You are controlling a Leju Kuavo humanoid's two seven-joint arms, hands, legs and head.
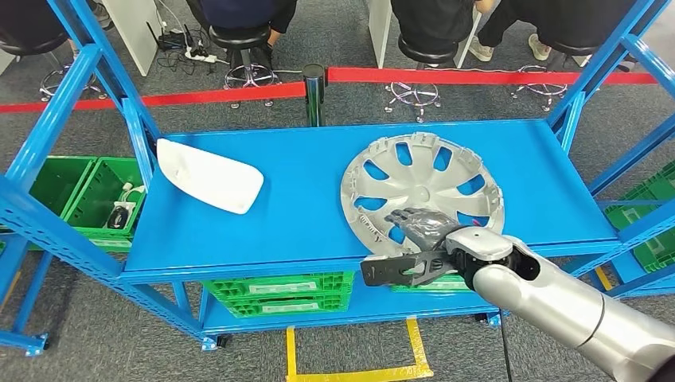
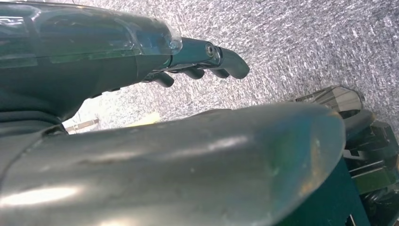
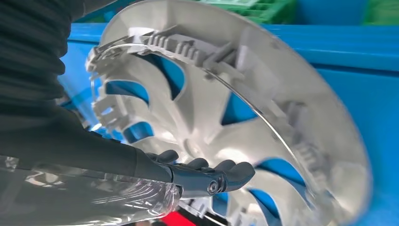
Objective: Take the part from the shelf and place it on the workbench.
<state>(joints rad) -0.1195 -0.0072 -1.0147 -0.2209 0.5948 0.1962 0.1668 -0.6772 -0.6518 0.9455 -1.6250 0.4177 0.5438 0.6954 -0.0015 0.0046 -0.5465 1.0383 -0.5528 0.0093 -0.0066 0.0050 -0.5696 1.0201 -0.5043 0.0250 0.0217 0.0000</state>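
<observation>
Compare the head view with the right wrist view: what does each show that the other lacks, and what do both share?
Head view alone: the white curved panel lying apart on the blue shelf, the red barrier tape, stools and seated people.

Right wrist view alone: the ribs and clips on the hubcap's upturned inner face.

Both: the silver hubcap with the right hand at its near rim, and green crates.
</observation>
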